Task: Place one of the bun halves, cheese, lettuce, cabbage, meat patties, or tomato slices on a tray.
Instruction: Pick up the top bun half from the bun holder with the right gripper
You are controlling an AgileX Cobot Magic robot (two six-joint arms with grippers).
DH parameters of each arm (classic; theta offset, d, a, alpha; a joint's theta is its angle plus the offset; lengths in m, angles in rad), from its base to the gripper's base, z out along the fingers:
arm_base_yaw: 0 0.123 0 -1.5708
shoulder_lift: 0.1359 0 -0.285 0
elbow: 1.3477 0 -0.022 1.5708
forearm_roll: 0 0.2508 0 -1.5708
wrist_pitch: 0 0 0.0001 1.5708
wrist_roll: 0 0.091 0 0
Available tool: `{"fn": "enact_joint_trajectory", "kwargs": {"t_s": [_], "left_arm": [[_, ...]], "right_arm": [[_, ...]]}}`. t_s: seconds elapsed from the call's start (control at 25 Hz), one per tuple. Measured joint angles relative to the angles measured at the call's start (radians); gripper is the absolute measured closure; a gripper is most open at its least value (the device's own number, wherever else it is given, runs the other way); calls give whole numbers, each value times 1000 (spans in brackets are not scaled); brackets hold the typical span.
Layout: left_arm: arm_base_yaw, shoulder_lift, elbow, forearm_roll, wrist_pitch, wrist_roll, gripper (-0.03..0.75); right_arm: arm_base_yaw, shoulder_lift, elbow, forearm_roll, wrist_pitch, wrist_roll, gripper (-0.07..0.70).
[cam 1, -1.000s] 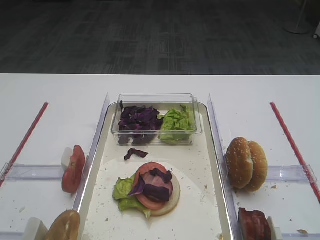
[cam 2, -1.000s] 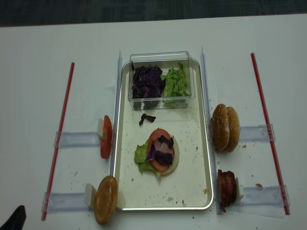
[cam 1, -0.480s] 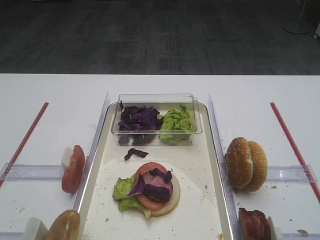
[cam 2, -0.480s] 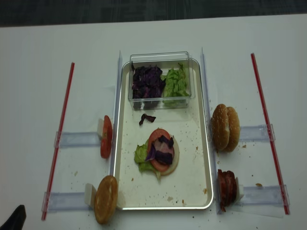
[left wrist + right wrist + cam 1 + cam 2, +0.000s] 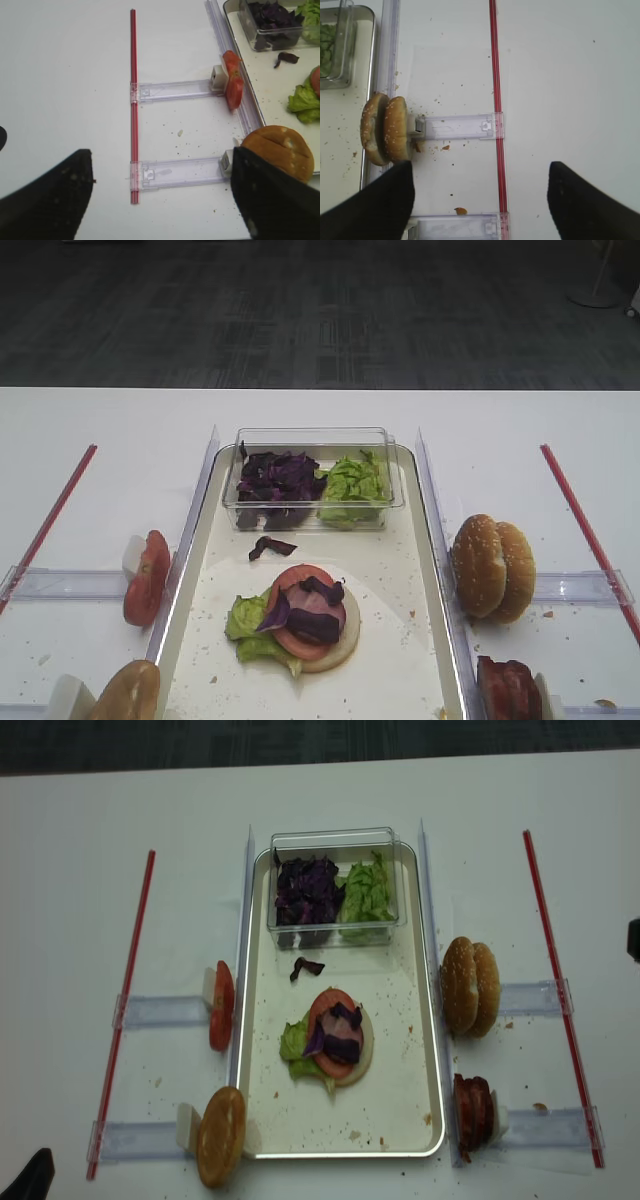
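The two sesame bun halves [image 5: 385, 129] stand on edge against a clear holder [image 5: 457, 126] just outside the right rim of the tray [image 5: 440, 570], their flat faces turned toward each other and their round edges up, and they lie ahead and to the left of the right gripper [image 5: 480, 200], whose dark fingers [image 5: 382, 205] stand wide apart with nothing between them. That arm is plainly the nearer one; the left gripper [image 5: 160, 200], also spread and empty, hovers on the far side, left of the tomato slices [image 5: 232, 80] and the glossy bun [image 5: 280, 152]. The meat patties [image 5: 508, 688] sit close beside the buns toward the near edge, and on the tray a stack of pale bun bottom [image 5: 345, 635], lettuce [image 5: 245, 625], tomato and cabbage [image 5: 310, 615] waits below the clear tub [image 5: 312, 440].
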Motion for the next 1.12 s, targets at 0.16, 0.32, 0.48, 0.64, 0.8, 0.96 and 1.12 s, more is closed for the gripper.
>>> {"fn": "enact_joint_trajectory", "kwargs": {"t_s": [0.16,0.32,0.48,0.64,0.8,0.96,1.12], "left_arm": [[0,0,0,0,0,0,190],[0,0,0,0,0,0,190],[0,0,0,0,0,0,190],[0,0,0,0,0,0,190],[0,0,0,0,0,0,190],[0,0,0,0,0,0,190],[0,0,0,0,0,0,190]], "right_arm": [[0,168,-57,7,-6,0,61],[0,325,-101,8,-14,0,61],[0,475,-152,19,-17,-20,61],[0,608,-203,31,-15,-26,61],[0,714,-242,33,6,-28,61],[0,765,-247,35,23,-28,61],[0,774,-249,35,32,-36,61]]}}
